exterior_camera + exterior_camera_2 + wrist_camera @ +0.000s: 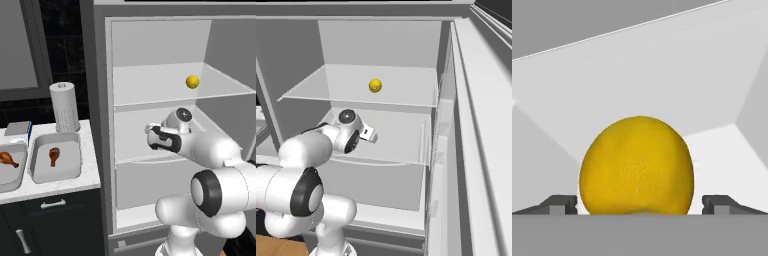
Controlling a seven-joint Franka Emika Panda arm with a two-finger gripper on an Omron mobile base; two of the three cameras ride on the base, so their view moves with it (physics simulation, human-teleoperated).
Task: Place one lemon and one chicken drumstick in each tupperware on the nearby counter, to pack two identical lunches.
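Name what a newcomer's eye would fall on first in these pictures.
A bright lemon sits big between the open end effector's fingertips. A second lemon lies on the upper fridge shelf. Left, two tubs on the counter each hold one drumstick.

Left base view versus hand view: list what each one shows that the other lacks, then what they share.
Left base view: the counter, a chicken drumstick in the left tupperware, another drumstick in the right tupperware, a paper towel roll, an upper-shelf lemon. Hand view: a close lemon between the open gripper tips. Shared: the fridge interior's white shelves.
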